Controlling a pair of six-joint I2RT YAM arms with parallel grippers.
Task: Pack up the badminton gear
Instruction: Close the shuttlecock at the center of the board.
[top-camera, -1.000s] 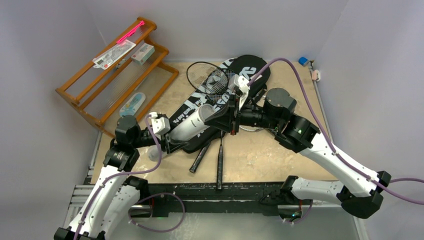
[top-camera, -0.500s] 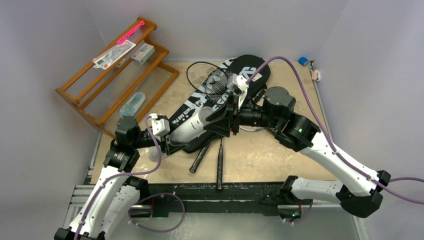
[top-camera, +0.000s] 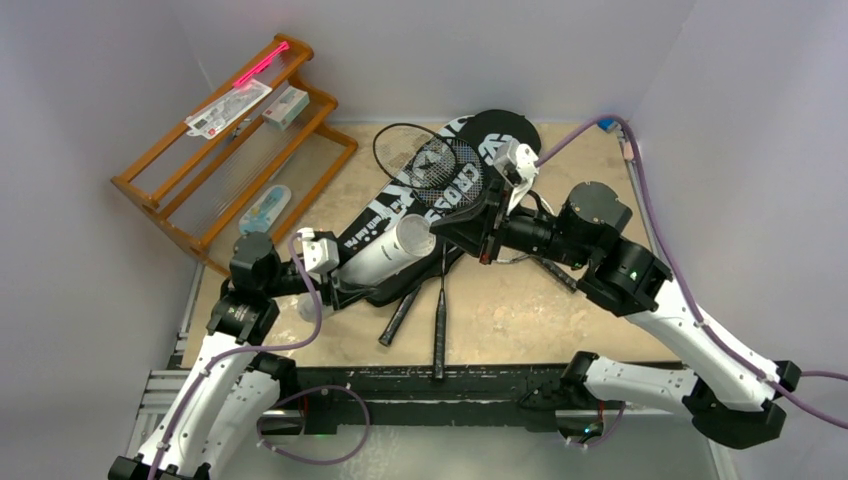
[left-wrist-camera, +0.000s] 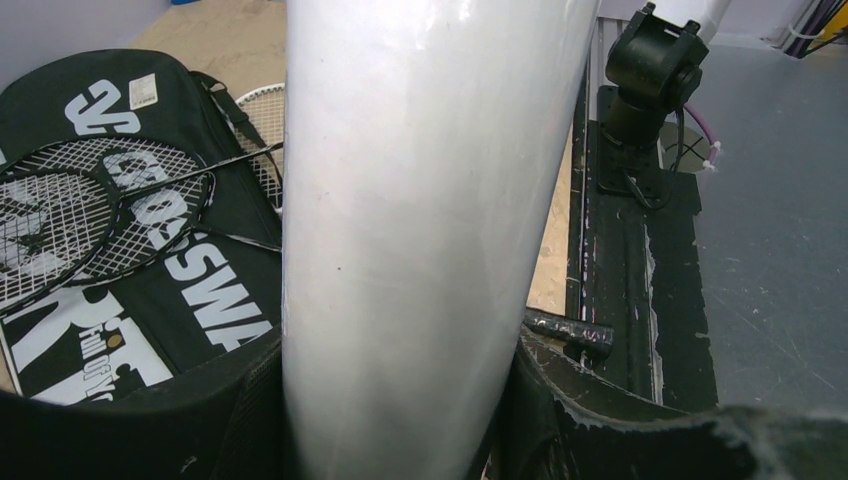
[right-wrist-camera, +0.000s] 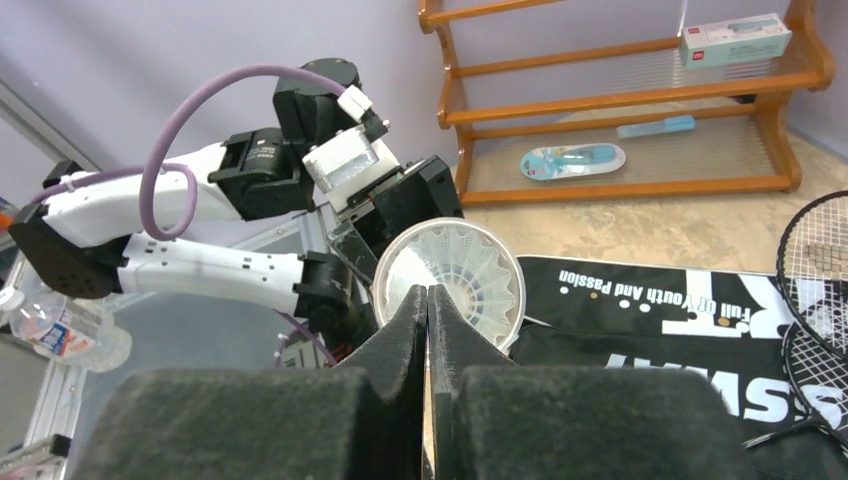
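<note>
White feathers of a shuttlecock (right-wrist-camera: 455, 272) sit just inside the mouth of the long white tube (top-camera: 392, 252). The left tool (top-camera: 348, 283) clamps the tube, tilted, over the black covers (top-camera: 480, 150). The right tool (right-wrist-camera: 428, 300) has drawn back from that mouth, its fingers pressed together on nothing. I'd say one shuttlecock is now stowed. The rackets (top-camera: 440, 315) lie loose on the table (top-camera: 560, 310), not yet packed.
</note>
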